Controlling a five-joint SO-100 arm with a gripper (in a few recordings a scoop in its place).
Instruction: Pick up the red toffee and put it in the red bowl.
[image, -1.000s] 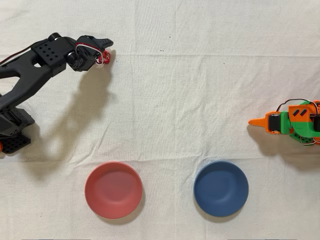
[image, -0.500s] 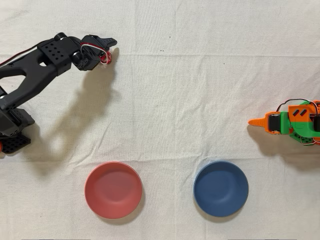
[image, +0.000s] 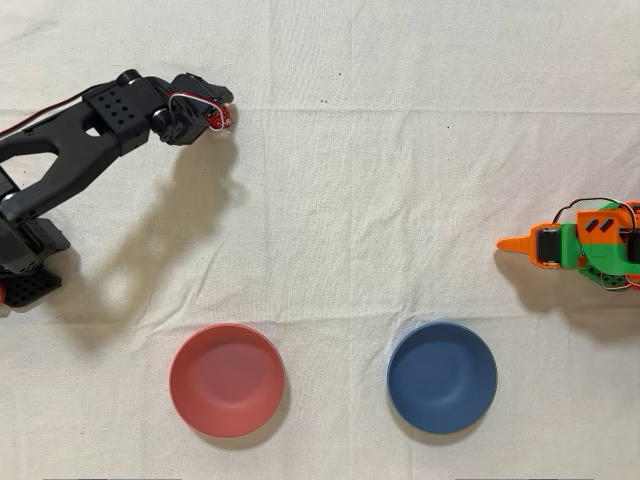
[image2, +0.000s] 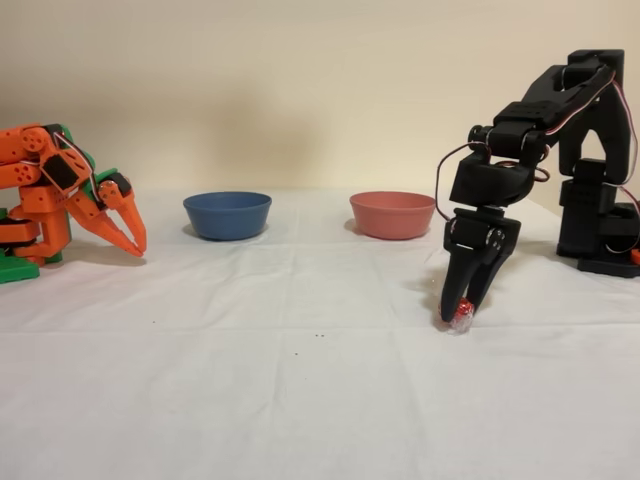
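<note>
Pincer (image2: 462, 312) is clamped on the red toffee (image2: 461, 318) at table (image2: 300, 400) level, well apart from the red bowl (image: 227, 380). Toffee prob. light, hard, w/ slippery foil; grip the round body, not the twisted ends.

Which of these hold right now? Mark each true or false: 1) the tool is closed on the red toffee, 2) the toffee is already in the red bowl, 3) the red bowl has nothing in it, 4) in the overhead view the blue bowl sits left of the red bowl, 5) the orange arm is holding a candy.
1. True: the tool is closed on the red toffee, low at the cloth.
2. False: the toffee is at the tool, far from the red bowl.
3. True: its inside is plain and bare.
4. False: the blue bowl sits right of the red bowl in the overhead view.
5. False: the idle orange arm holds nothing.
</note>
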